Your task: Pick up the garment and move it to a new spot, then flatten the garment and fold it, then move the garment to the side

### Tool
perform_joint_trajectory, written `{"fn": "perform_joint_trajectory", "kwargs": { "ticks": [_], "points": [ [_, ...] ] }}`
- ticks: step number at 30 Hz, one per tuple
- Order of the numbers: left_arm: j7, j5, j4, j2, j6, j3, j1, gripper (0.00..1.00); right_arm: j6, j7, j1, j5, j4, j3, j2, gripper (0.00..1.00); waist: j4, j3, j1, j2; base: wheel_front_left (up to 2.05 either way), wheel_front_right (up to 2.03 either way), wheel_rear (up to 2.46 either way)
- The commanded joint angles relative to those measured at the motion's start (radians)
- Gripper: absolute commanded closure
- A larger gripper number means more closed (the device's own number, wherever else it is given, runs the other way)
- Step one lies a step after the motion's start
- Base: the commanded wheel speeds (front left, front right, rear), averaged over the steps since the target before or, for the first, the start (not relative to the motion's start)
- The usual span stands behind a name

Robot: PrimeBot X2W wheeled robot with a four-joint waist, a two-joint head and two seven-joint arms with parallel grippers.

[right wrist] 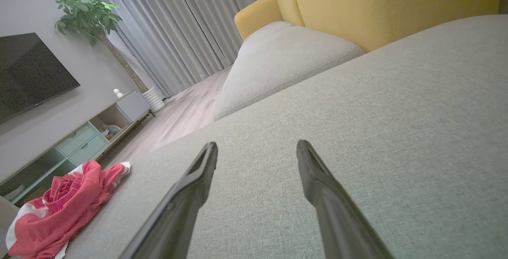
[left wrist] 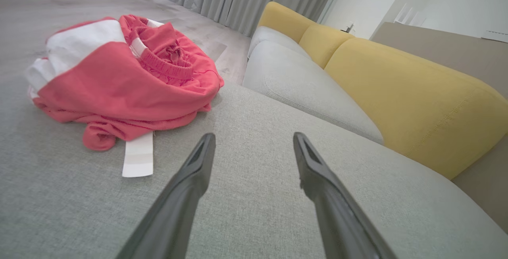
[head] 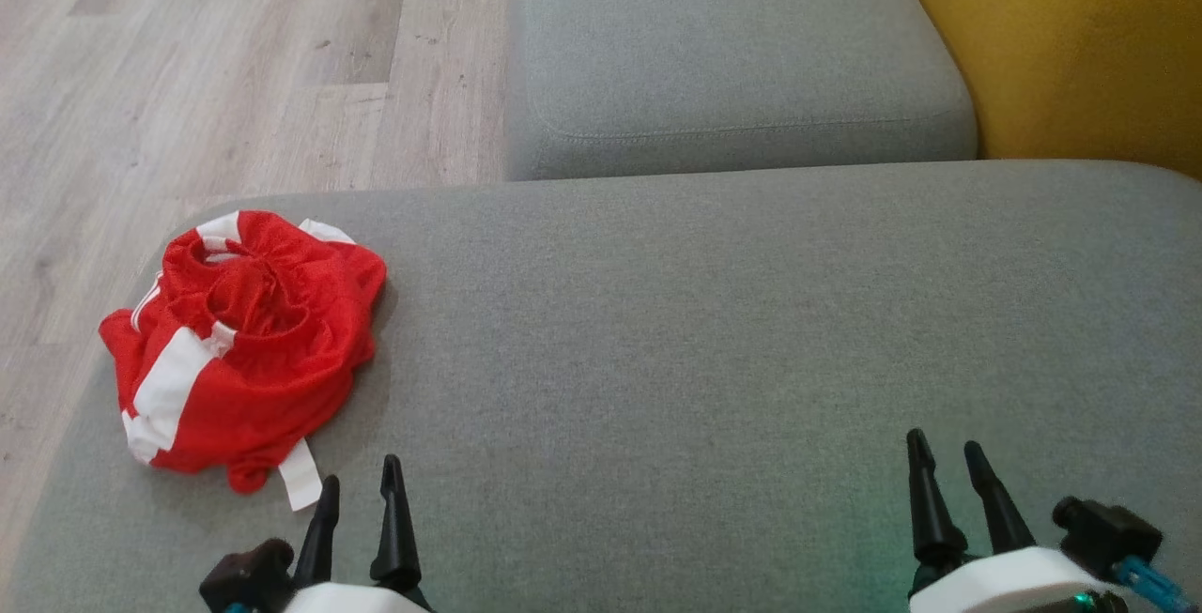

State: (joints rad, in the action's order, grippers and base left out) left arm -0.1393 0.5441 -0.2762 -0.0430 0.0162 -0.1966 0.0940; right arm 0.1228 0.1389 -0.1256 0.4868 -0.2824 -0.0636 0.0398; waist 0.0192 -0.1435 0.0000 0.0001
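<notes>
Head view: red-white garment (head: 239,350) crumpled on sofa (head: 657,360); left fingers (head: 394,524), right fingers (head: 928,500) released, empty.

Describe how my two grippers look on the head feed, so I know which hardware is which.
The left gripper and right gripper match. Each has two long, slim black fingers tapering to points, rising from a rounded white housing. A black block sits on each outer side, and a blue cable leaves the right one's block. Up close, the fingers show a shallow recess near the tips.
</notes>
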Motion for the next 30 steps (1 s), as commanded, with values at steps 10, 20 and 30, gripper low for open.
{"fn": "perform_joint_trajectory", "kwargs": {
  "ticks": [10,20,30],
  "points": [
    [-0.041,-0.137,0.019,-0.006,0.019,-0.008,-0.029,0.0,0.006,0.042,0.009,-0.14,0.029,-0.016,0.008,0.0,0.001,-0.016,0.0,-0.0001,0.0,0.0,0.0],
    [-0.071,-0.219,-0.002,-0.006,0.006,-0.018,-0.026,0.0,0.007,0.071,-0.001,-0.26,0.017,-0.026,0.009,0.0,0.0,-0.031,0.0,-0.0001,0.0,0.0,0.0],
    [-0.1,-0.302,-0.022,-0.007,0.017,-0.034,-0.021,0.0,0.007,0.101,-0.012,-0.379,0.008,-0.031,0.01,0.0,0.0,-0.044,0.0,-0.0001,0.0,0.0,0.0]
  ]
}}
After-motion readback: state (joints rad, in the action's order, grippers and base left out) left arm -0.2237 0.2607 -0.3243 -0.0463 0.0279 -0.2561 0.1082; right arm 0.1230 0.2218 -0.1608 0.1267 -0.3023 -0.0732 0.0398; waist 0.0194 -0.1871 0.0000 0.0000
